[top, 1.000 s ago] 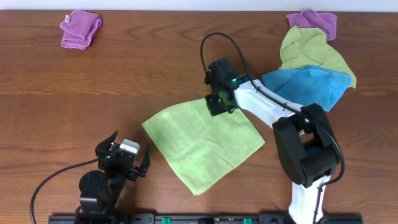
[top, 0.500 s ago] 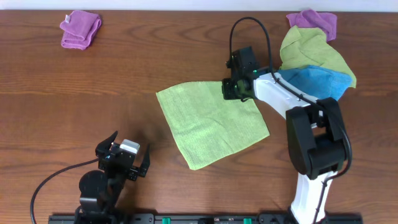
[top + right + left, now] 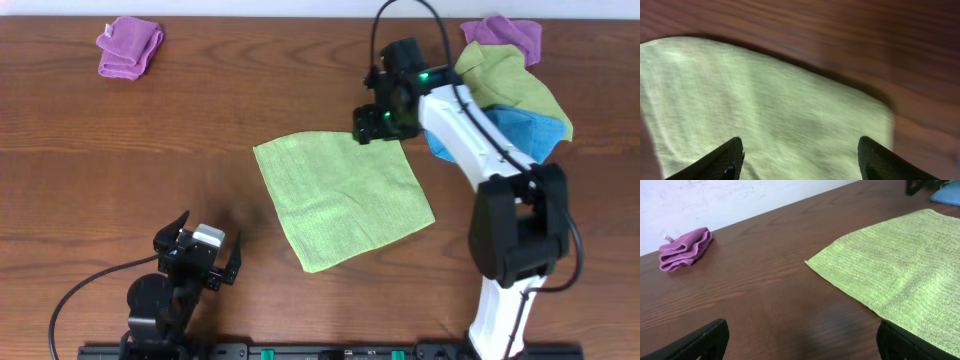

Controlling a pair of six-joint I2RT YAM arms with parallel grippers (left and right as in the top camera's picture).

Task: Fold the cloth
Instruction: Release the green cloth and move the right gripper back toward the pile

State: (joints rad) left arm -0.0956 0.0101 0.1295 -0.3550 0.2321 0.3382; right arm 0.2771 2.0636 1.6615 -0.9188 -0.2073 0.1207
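Cloth (image 3: 343,200) shifted right, flat, edges askew

Cloth (image 3: 345,200): lime green, fine ribbed weave. Folded rag (image 3: 130,47): purple. Piled rags (image 3: 505,90): olive-green, bright blue, purple. Bench (image 3: 150,150): dark brown woodgrain.

The cloth (image 3: 345,200) is bright lime green, square, with a fine woven texture. It lies flat and unfolded, turned a little askew. One corner lies just below the spread right fingers (image 3: 725,160). The left fingers (image 3: 700,340) stand well apart from its near edge.
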